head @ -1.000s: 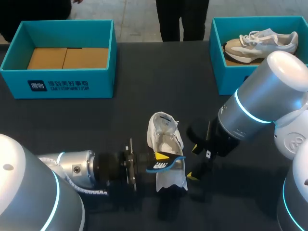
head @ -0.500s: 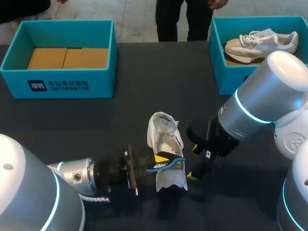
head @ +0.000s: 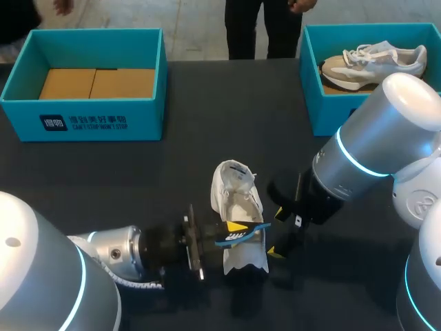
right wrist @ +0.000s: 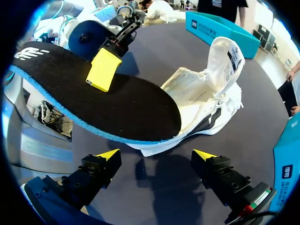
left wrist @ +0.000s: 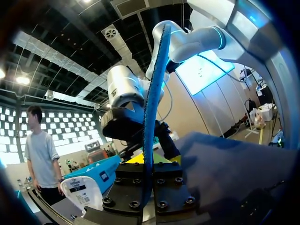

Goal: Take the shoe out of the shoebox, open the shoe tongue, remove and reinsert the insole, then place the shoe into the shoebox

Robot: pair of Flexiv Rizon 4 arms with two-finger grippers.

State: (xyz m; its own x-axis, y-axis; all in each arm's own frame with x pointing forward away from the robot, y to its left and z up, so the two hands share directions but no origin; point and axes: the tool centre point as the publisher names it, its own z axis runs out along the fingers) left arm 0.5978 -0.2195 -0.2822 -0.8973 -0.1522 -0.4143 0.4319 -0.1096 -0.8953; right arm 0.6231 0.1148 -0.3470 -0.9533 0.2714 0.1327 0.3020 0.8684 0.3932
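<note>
On a matte black desk (head: 207, 152) stand two teal shoeboxes: the left shoebox (head: 83, 123) floored with brown cardboard (head: 96, 83), the right shoebox (head: 311, 103) holding one beige sneaker (head: 375, 61). One white shoe (head: 238, 196) lies mid-desk. The left jaws grip its flat, black, blue-edged insole (head: 240, 233) over the shoe's heel end. The right jaws stand wide and empty beside the shoe.

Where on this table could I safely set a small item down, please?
Bare tabletop lies between the left shoebox and the right shoebox, up to the white shoe. The front is crowded: the left arm holds the insole over it, with the right arm alongside.
</note>
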